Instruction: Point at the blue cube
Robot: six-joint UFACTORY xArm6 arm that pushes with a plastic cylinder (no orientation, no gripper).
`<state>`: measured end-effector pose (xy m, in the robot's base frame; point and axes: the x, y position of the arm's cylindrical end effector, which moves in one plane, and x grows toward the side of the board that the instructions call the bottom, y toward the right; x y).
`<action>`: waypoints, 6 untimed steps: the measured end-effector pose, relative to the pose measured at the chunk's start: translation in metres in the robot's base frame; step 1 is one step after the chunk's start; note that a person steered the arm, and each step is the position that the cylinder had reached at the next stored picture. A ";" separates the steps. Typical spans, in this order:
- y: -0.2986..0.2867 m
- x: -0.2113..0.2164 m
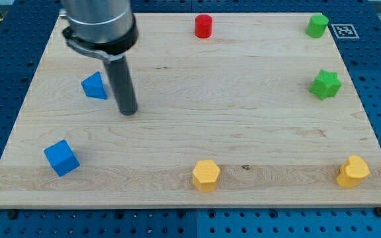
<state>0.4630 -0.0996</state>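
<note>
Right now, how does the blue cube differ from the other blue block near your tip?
The blue cube is box-shaped with a square top; the blue triangular block is a wedge. The cube sits near the view's bottom left, well away from my tip; the triangular block lies just to the tip's left, closer to the view's top. Both share the same blue.

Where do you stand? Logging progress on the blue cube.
My tip beside the blue triangle block, at its right. Blue cube toward the view's bottom left, apart. Nothing between.
</note>
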 end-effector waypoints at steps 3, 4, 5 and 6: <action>0.025 -0.001; 0.026 -0.001; 0.026 -0.001; 0.026 -0.001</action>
<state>0.4620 -0.0739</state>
